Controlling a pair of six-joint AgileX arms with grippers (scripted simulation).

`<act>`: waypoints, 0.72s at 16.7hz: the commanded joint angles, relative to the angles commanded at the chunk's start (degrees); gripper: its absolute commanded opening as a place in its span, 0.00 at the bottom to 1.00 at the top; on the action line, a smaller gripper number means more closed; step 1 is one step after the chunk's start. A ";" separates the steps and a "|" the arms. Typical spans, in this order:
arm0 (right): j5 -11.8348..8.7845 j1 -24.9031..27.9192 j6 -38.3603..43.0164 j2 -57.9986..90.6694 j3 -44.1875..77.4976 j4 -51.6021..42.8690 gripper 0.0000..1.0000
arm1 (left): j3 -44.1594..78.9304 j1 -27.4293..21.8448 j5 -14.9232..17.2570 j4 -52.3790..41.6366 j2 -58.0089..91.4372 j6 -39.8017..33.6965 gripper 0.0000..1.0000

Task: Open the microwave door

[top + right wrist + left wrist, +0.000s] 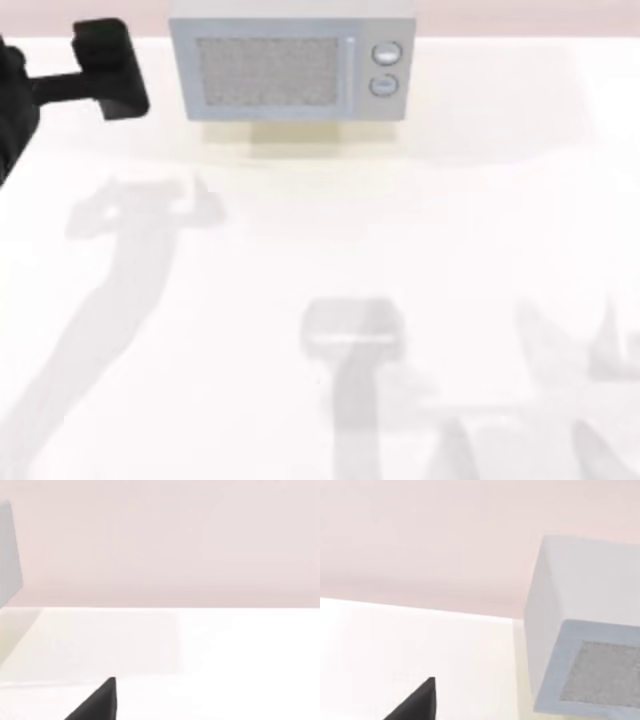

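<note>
The boxy light-grey microwave just beside the left arm's matt black gripper has a smooth, matt casing like painted metal or plastic. Its flat door carries a speckled grey mesh window, rougher in look than its smooth pale frame. The white table beneath is smooth and matt.

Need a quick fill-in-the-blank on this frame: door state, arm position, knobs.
1. The microwave door is ____.
2. The left end effector sits to the top view's ____ of the microwave.
3. The control panel carries ____ round knobs.

Missing words: shut; left; two
</note>
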 joint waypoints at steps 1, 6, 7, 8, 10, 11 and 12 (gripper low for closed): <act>0.00 0.00 0.00 0.00 0.00 0.00 1.00 | 4.34 -2.30 -1.91 -0.16 5.84 -1.10 1.00; 0.00 0.00 0.00 0.00 0.00 0.00 1.00 | 23.84 -12.58 -10.69 -1.07 32.96 -6.08 1.00; 0.00 0.00 0.00 0.00 0.00 0.00 1.00 | 27.05 -14.25 -12.18 -1.25 37.55 -6.91 1.00; 0.00 0.00 0.00 0.00 0.00 0.00 1.00 | 29.95 -15.77 -13.54 -1.44 41.71 -7.67 1.00; 0.00 0.00 0.00 0.00 0.00 0.00 1.00 | 34.72 -18.25 -15.82 -1.76 48.51 -8.92 1.00; 0.00 0.00 0.00 0.00 0.00 0.00 1.00 | 36.53 -19.18 -16.69 -1.90 51.04 -9.40 1.00; 0.00 0.00 0.00 0.00 0.00 0.00 1.00 | 37.93 -19.90 -17.38 -2.01 52.95 -9.77 1.00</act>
